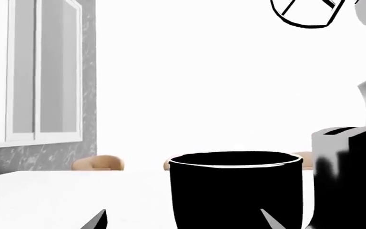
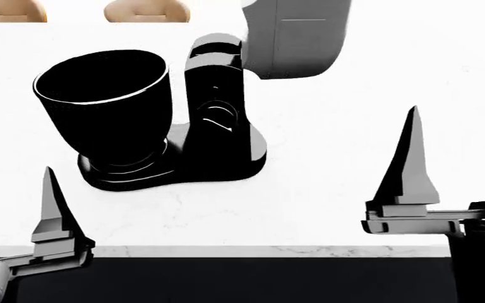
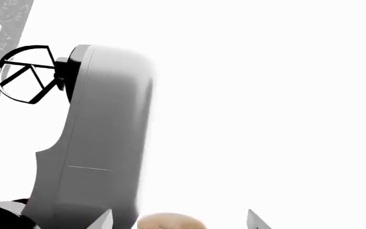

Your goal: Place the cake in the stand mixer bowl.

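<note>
The cake shows in no view. The stand mixer bowl (image 2: pixel 99 104), large and glossy black with a thin pale rim, sits on the black mixer base at the left of the white counter; it also shows in the left wrist view (image 1: pixel 234 191). My left gripper (image 1: pixel 183 220) is open and empty, its fingers (image 2: pixel 50 202) pointing forward near the counter's front edge, in front of the bowl. My right gripper (image 3: pixel 177 220) is open and empty, its fingers (image 2: pixel 411 161) pointing forward to the right of the mixer.
The mixer's grey head (image 2: pixel 297 38) is tilted up above the black column (image 2: pixel 217 95), with a wire whisk (image 3: pixel 24 74) on it. Tan chair backs (image 2: pixel 146 11) stand beyond the white counter (image 2: pixel 352 113). A window (image 1: pixel 43 71) is on the left wall.
</note>
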Controlling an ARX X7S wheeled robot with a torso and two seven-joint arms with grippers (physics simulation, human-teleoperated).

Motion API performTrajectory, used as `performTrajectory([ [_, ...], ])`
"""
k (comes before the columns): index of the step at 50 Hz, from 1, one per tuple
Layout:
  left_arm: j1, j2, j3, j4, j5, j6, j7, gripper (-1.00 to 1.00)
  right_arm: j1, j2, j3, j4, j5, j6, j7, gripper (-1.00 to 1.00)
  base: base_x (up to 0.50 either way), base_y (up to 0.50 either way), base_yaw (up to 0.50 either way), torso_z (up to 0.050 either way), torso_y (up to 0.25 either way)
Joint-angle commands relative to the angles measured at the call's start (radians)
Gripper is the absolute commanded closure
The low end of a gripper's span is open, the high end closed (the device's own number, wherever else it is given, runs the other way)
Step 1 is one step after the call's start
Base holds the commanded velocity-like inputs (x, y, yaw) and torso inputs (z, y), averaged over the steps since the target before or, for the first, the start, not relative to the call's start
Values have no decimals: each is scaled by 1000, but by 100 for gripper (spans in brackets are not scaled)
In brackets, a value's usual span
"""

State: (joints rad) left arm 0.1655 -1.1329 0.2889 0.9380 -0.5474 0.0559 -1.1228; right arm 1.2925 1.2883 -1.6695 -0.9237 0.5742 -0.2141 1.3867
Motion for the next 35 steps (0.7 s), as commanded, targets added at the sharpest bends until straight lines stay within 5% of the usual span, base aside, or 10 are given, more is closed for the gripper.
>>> performTrajectory([
  [1,4,-2,-3,3,8,3,0,-100,-55,102,-21,-24,-68,-47,58,-100,0,0,0,0,0],
  [14,5,-1,-4,4,8,2,1,-100,-61,102,-16,-24,-68,-47,57,-100,0,0,0,0,0],
  [15,33,-33,-26,54,41,19,-14,-100,-108,208,-55,-115,-195,-85,123,-100,0,0,0,0,0],
  [35,71,-80,-51,96,89,57,-51,-100,-40,250,-128,-123,-227,-109,111,-100,0,0,0,0,0],
])
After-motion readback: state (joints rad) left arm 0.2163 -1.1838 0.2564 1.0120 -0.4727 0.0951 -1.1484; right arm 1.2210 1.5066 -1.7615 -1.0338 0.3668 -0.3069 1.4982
